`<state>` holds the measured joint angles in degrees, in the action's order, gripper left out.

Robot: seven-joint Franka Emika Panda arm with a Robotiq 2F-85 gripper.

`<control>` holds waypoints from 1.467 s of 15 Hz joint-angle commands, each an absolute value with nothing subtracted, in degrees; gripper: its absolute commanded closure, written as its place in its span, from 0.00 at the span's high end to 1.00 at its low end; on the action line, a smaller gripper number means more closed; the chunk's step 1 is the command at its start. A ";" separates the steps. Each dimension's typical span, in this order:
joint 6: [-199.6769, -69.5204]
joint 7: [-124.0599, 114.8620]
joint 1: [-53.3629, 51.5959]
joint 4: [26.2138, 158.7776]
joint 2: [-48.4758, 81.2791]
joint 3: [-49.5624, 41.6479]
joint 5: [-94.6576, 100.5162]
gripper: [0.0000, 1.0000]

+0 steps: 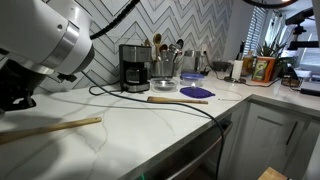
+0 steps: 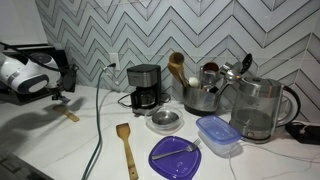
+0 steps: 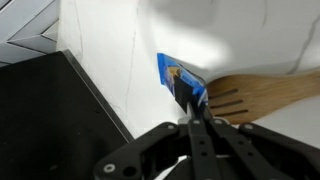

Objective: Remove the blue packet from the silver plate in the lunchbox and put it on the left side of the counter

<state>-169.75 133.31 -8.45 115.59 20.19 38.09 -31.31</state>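
In the wrist view my gripper [image 3: 192,108] is shut on the blue packet [image 3: 176,76], pinching its lower edge just above the white marble-look counter [image 3: 110,50]. A wooden slotted spatula [image 3: 265,95] lies right beside the packet. In an exterior view the arm and gripper [image 2: 58,95] are at the far left of the counter [image 2: 40,140]; the packet is too small to make out there. The silver plate [image 2: 165,121] sits empty in front of the coffee maker, beside the blue lunchbox [image 2: 218,135].
A coffee maker [image 2: 145,87] with its cable, a utensil pot [image 2: 200,95], a glass kettle [image 2: 258,108], a purple-blue plate [image 2: 176,155] and a second wooden spatula [image 2: 126,148] stand mid-counter. A dark surface [image 3: 50,120] borders the counter's edge.
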 commanded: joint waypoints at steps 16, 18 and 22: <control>-152.94 134.78 -2.86 117.69 7.93 39.28 -33.20 1.00; -150.06 132.85 -1.60 118.44 3.29 39.82 -38.77 1.00; -144.64 126.12 -5.17 121.02 -6.04 32.84 -50.03 1.00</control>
<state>-149.80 129.91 -2.25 116.71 2.52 38.69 -42.81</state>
